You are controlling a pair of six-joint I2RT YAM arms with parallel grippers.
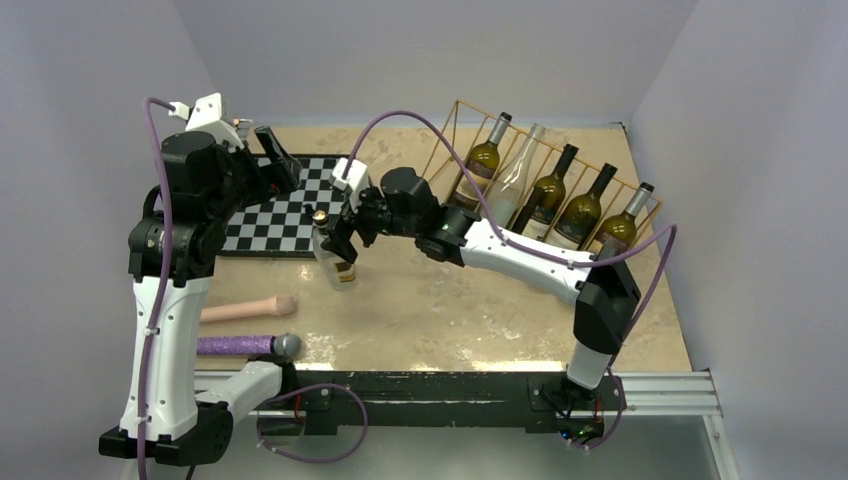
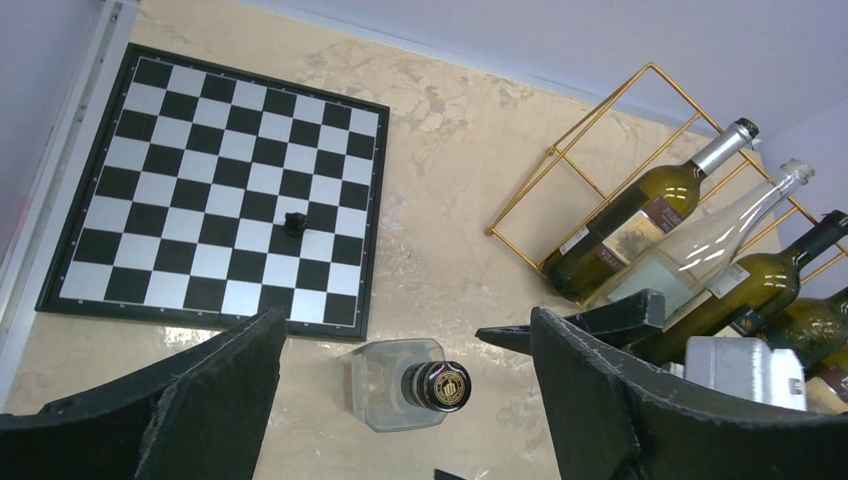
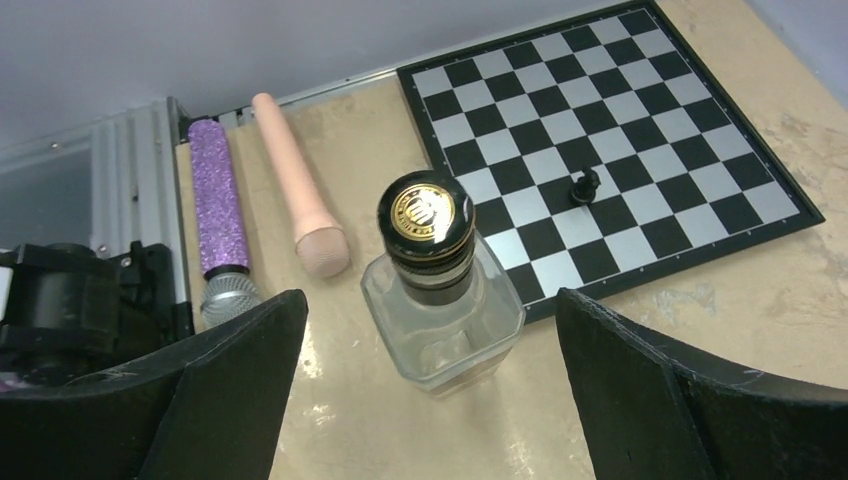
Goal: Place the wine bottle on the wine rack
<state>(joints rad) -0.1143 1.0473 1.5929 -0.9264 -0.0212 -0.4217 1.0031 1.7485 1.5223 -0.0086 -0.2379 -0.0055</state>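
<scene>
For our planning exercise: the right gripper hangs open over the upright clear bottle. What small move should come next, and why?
Probably ease the right gripper down around the neck of the clear bottle, ready to close. The bottle shows between its open jaws, nothing is held, and it stands on the table apart from the wine rack, whose left end slot looks free.

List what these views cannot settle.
- Top view: the right gripper covers the clear bottle at its middle; contact unclear.
- Left wrist view: the wine rack runs past the right frame edge.
- Both wrist views: the chess piece is too small to identify.
</scene>
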